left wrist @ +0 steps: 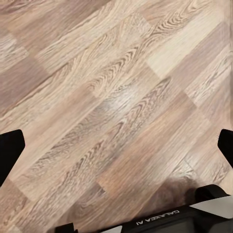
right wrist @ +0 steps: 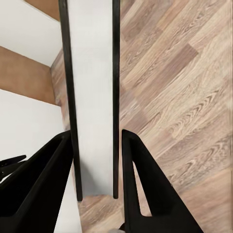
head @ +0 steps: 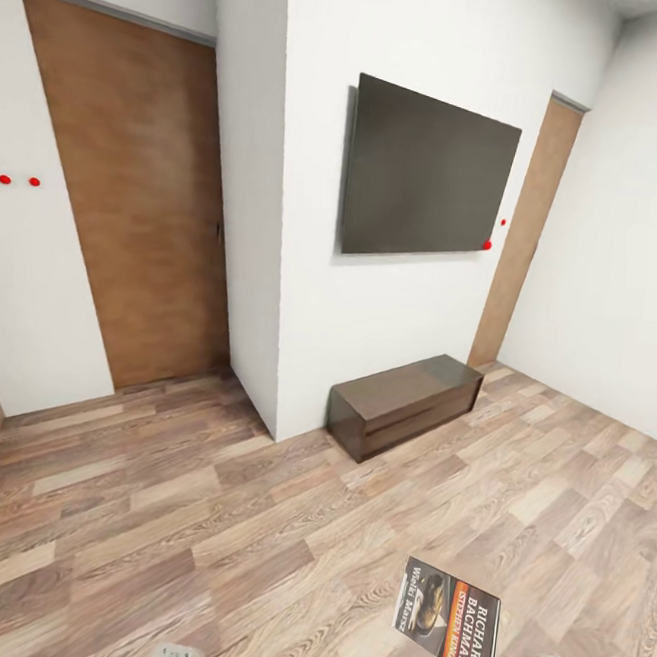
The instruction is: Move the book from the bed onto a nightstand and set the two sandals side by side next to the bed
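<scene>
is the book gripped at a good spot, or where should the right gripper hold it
The right gripper clamps the book at one edge, its fingers on the two covers. For a thick hardcover that fits: pinch across the thickness, coming in edge-on. A hold further in from the edge would probably let it sag less.

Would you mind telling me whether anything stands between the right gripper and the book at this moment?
Nothing does: the right gripper is shut on the book, whose edge sits directly between its fingers above the wood floor.
</scene>
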{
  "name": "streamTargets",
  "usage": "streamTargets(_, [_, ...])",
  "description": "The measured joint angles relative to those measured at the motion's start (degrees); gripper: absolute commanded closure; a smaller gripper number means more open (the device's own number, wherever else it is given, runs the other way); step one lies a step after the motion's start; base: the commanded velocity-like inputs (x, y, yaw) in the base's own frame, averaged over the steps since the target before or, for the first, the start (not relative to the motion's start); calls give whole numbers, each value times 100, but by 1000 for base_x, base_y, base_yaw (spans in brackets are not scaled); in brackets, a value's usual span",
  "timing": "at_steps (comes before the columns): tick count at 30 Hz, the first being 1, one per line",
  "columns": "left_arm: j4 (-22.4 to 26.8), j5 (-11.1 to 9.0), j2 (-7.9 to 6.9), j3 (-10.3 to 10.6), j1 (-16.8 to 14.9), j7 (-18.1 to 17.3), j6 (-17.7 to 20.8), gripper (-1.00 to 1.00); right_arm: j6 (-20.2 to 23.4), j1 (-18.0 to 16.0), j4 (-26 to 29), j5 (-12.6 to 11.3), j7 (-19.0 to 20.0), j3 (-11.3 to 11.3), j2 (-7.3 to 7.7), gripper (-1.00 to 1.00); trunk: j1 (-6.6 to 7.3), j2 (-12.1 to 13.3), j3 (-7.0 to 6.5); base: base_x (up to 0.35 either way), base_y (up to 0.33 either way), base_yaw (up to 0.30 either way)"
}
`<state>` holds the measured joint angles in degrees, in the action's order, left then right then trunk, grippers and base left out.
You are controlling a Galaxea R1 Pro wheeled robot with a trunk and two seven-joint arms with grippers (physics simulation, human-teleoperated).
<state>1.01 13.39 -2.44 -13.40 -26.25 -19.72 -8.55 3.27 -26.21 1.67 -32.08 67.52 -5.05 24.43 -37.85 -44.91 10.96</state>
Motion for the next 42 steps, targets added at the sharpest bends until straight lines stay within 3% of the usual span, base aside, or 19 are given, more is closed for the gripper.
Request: streamTargets(42, [0,0,0,0,0,0,0,-100,0,0,0,0,0,-1,0,100,0,0,0,0,0,-276])
